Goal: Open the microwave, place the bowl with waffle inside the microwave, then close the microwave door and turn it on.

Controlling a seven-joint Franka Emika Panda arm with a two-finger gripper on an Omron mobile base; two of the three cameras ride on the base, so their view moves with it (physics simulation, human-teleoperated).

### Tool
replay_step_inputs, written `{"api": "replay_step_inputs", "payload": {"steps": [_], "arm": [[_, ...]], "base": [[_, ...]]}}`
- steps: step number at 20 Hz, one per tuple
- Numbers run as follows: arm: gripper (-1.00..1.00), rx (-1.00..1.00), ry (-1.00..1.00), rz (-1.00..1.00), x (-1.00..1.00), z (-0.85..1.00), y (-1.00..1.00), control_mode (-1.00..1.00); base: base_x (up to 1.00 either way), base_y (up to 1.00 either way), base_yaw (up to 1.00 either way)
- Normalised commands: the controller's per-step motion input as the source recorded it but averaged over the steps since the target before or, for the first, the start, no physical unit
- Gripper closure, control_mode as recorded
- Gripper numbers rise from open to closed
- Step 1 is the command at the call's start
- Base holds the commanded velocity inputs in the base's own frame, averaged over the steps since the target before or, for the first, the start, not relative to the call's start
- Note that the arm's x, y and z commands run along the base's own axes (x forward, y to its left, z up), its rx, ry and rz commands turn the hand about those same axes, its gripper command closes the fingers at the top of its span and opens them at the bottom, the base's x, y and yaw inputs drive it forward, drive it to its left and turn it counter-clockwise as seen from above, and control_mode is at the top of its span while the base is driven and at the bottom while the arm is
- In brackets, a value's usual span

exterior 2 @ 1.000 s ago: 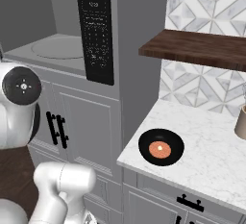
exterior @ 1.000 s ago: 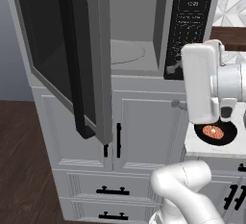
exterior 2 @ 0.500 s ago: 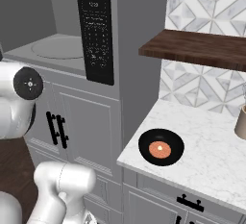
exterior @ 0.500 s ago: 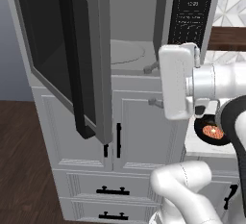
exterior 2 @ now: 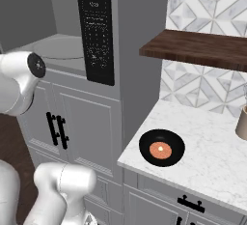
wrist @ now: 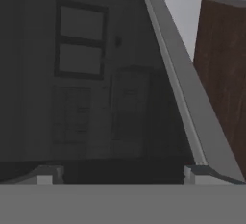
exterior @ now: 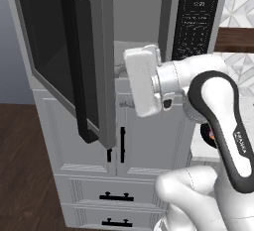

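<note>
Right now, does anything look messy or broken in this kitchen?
Nothing stands out. The microwave door hangs partly open, and the bowl with waffle sits upright and unspilled on the marble counter.

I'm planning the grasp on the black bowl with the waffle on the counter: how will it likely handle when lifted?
The bowl looks glossy, so probably slippery between the fingers. It is shallow and wide, so unlikely to tip while lying flat. The waffle lies loose inside and may slide if the bowl tilts.
</note>
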Motion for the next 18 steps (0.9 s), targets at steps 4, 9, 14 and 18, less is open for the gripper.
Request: {"api": "replay_step_inputs", "payload": {"steps": [4, 9, 14, 18], "arm": [[-1.00, -0.02, 0.00, 0.17, 0.39, -0.11, 0.68, -1.00], [-1.00, -0.04, 0.00, 0.17, 0.28, -0.13, 0.80, -1.00], [-1.00, -0.08, 0.00, 0.14, 0.15, -0.11, 0.98, -1.00], [-1.00, -0.03, -0.04, 0.07, 0.05, 0.00, 0.58, -1.00]], "base": [[0.00, 0.00, 0.00], [0.00, 0.00, 0.00], [0.00, 0.00, 0.00], [0.00, 0.00, 0.00]]}}
